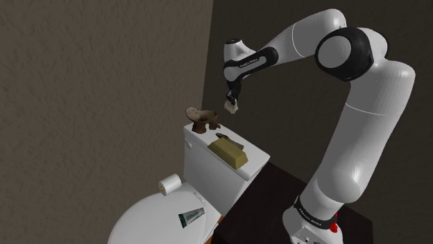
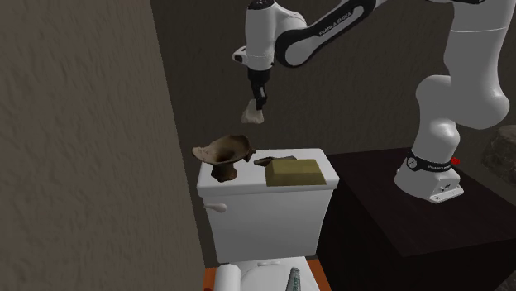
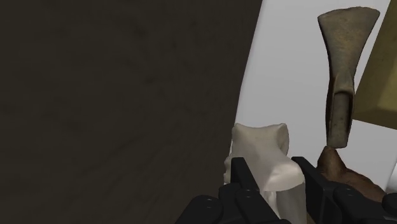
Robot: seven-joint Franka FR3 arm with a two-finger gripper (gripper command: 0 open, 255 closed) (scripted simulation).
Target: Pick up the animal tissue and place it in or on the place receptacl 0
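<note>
My gripper (image 1: 231, 104) hangs in the air above the toilet tank (image 1: 208, 173), shut on a small whitish lump, the animal tissue (image 1: 230, 107). In the second exterior view the tissue (image 2: 252, 115) dangles from the gripper (image 2: 255, 107), above and a little to the right of a brown bowl-shaped vessel (image 2: 223, 153) that stands on the tank lid's left end. In the wrist view both fingers (image 3: 240, 173) clasp the tissue (image 3: 264, 149), and the brown vessel (image 3: 343, 175) lies just beside them.
A tan box (image 1: 230, 153) and a dark flat tool (image 1: 232, 141) lie on the tank lid. On the toilet's closed lid sit a paper roll (image 1: 169, 184) and a tube (image 1: 191, 218). A wall stands close behind the tank. My dark stand (image 1: 277, 194) adjoins the toilet.
</note>
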